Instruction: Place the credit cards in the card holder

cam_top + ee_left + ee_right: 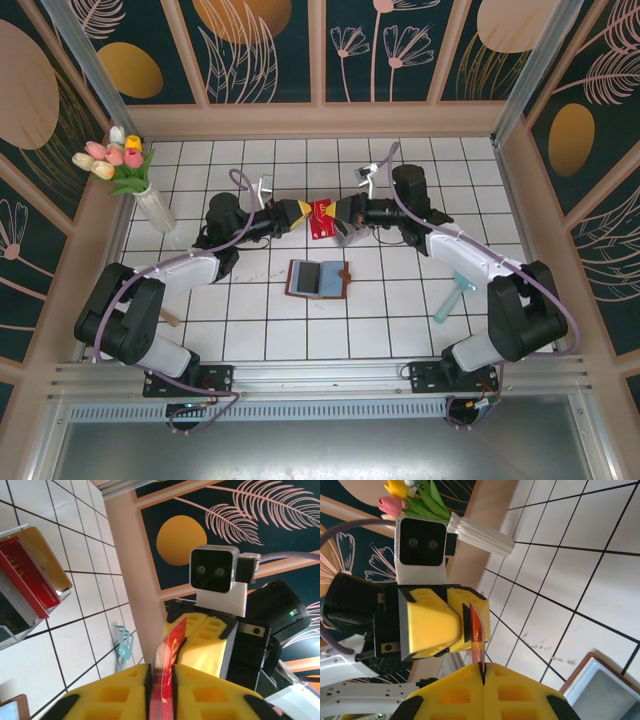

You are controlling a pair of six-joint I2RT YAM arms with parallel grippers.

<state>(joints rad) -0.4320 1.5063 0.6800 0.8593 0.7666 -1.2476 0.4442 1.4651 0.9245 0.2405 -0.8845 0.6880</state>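
Held thin red plastic card (322, 218) aloft over far middle of white tiled table (250, 330) | one edge between left gripper's open fingers, the other clamped by right gripper (338, 213) | spotted open brown leather wallet (318, 278) at table centre | risked bending or dropping card.

Bare tiles (250, 330) around card holder (318, 278); vase (155, 208) far left.

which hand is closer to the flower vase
Left. The left hand sits between the vase and the red card its open fingers surround; the right hand grips the card's other side, farther away.
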